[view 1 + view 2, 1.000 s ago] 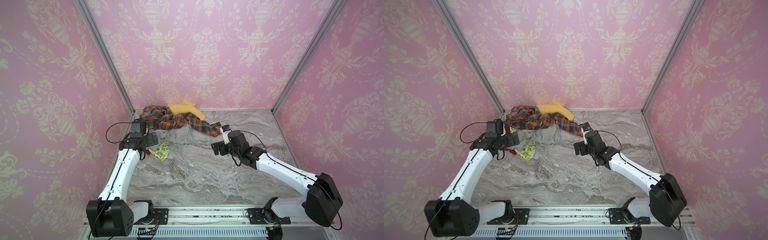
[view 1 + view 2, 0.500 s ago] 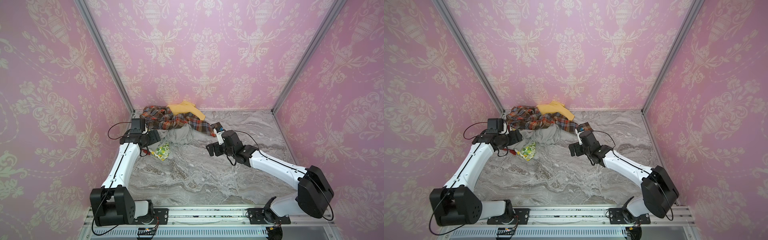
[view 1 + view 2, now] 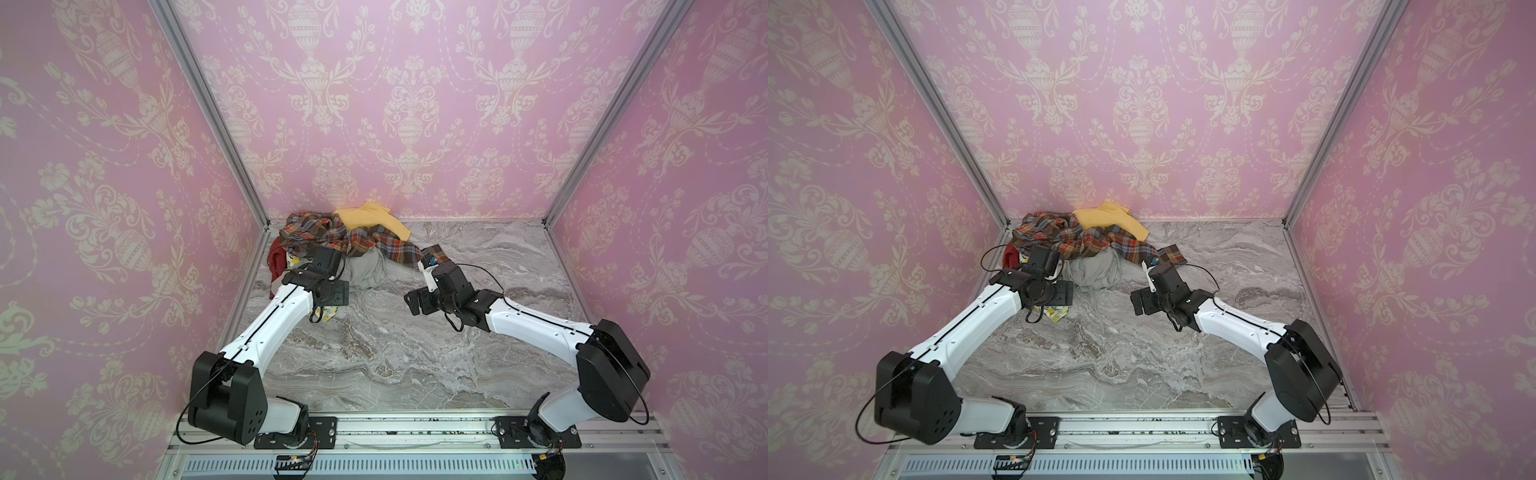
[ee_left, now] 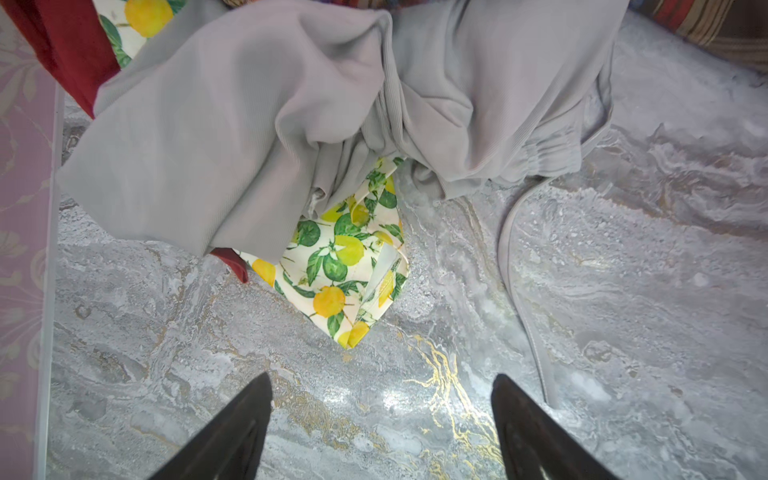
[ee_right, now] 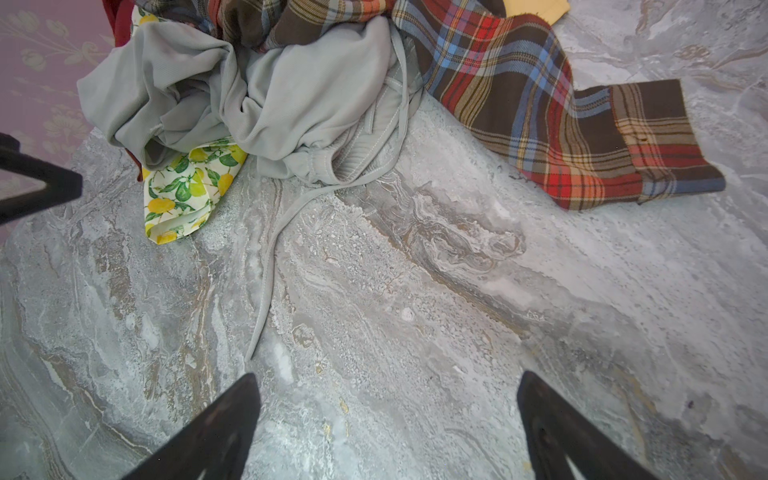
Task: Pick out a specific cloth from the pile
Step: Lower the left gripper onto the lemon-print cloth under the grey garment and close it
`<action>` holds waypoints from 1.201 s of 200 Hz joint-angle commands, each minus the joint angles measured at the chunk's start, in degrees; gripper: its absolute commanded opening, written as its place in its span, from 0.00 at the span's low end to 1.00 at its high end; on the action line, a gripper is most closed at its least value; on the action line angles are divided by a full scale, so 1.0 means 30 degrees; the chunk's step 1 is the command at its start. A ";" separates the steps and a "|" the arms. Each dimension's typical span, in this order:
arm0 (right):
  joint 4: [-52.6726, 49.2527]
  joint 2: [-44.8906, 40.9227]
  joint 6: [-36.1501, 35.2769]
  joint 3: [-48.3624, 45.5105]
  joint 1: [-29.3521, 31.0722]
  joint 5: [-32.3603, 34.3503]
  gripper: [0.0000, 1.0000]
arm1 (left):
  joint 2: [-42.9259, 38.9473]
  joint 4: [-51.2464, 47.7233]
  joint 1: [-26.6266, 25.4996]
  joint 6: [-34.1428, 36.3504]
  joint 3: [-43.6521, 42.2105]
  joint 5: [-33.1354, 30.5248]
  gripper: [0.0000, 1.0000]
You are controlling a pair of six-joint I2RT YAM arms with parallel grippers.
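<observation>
Cloth [image 4: 340,266], lemon-print: corner protrudes from under grey garment [image 4: 232,124] at front edge of pile [image 3: 332,241], on marble table [image 4: 623,332]. Left gripper [image 4: 381,376]: jaws apart, empty, near that corner. Right gripper [image 5: 386,374]: jaws apart, empty.

The grey marbled tabletop [image 3: 415,353] bears the pile [image 3: 349,245], the cloth [image 4: 332,266] lying at its near edge.

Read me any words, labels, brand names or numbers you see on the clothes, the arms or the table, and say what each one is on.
No text can be read in any view.
White tag on the lemon-print cloth: too blurred to tell whether anything is printed on it.
Grey garment, plaid garment, table: no lettering visible.
</observation>
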 commanded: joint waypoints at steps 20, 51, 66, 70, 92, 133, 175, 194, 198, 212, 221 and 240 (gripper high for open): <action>0.0193 -0.1297 0.0124 -0.0473 0.0035 0.1295 0.98 | 0.2378 -0.0744 -0.0949 0.0322 -0.0171 -0.2133 0.84; 0.0346 -0.2331 0.0182 -0.1235 -0.0064 0.1186 0.98 | 0.4171 0.0096 -0.0979 0.0398 -0.0008 -0.2544 0.81; 0.0465 -0.2659 0.0269 -0.1565 -0.0107 0.1100 0.98 | 0.4966 0.0708 -0.0979 0.0404 0.0154 -0.2621 0.77; 0.0521 -0.2740 0.0270 -0.1675 -0.0103 0.1018 0.98 | 0.5197 0.0829 -0.0978 0.0396 0.0197 -0.2623 0.75; 0.0632 -0.3114 0.0270 -0.2093 -0.0095 0.0911 0.98 | 0.6443 0.1100 -0.0963 0.0338 0.0641 -0.2742 0.70; 0.0627 -0.3705 0.0125 -0.2494 -0.0107 0.1073 0.99 | 0.7519 0.1884 -0.0806 0.0415 0.0856 -0.3694 0.68; 0.0488 -0.4055 0.0094 -0.2613 -0.0088 0.1300 0.99 | 0.7633 0.3255 0.0025 0.0528 0.0413 -0.3018 0.62; 0.0589 -0.4089 0.0180 -0.2729 -0.0105 0.1348 0.99 | 0.7841 0.3469 0.0319 0.0598 0.0495 -0.2622 0.58; 0.0576 -0.4069 0.0197 -0.2729 -0.0103 0.1342 0.99 | 0.7908 0.3493 0.0350 0.0642 0.0523 -0.2537 0.57; 0.0535 -0.4001 0.0269 -0.2670 -0.0094 0.1340 0.99 | 0.8114 0.3709 0.0379 0.0731 0.0606 -0.2388 0.55; 0.0559 -0.4001 0.0298 -0.2670 -0.0093 0.1312 0.99 | 0.8257 0.3764 0.0421 0.0727 0.0687 -0.2299 0.53; 0.0573 -0.4056 0.0356 -0.2699 -0.0089 0.1337 0.99 | 0.8483 0.3921 0.0407 0.0743 0.0781 -0.2070 0.52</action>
